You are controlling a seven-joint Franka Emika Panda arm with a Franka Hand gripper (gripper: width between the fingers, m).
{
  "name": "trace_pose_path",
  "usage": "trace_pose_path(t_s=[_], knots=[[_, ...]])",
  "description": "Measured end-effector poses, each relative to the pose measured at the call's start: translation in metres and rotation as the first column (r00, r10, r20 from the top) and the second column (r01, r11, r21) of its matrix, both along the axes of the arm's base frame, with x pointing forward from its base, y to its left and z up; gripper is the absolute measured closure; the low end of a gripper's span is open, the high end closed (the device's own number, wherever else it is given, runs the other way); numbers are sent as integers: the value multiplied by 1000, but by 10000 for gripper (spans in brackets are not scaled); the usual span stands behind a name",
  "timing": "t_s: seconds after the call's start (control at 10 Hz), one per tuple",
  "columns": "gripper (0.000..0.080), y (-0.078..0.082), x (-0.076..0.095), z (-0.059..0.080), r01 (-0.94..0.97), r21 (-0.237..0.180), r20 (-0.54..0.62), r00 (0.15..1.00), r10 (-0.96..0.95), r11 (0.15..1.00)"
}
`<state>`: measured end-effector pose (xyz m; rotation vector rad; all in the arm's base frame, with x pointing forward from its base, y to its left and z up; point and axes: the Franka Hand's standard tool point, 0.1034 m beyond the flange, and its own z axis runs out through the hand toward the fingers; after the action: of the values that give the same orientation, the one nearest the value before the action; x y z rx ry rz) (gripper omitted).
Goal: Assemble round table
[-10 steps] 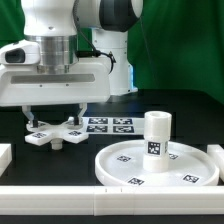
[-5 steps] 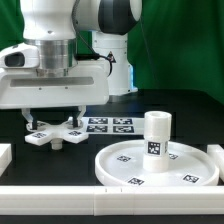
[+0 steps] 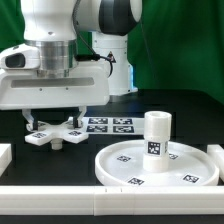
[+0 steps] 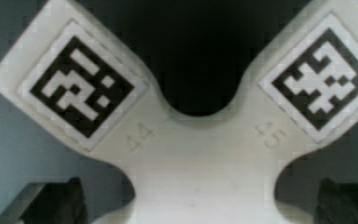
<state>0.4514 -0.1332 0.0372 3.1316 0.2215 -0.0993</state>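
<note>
White gripper (image 3: 56, 119) points straight down, spread above the cross-shaped piece (image 3: 55, 136).

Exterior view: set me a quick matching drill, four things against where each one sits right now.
Things
1. cross-shaped piece
2. short cylinder
3. round disc
4. marker board

Places
A. lying flat, farthest back of the four
B. below the end effector, on the exterior view's left
C. standing upright on another part
D. on the exterior view's right, carrying another part

Pairs: 1-B, 2-C, 3-D, 4-A
</note>
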Motion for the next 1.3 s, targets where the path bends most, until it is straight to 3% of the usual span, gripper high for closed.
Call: trace_pose_path(t_s=[1.2,1.3], knots=[[154,2,-4,-9,-12,-2,-19,1000,12,1000],[322,2,-4,-9,-12,-2,-19,1000,12,1000]])
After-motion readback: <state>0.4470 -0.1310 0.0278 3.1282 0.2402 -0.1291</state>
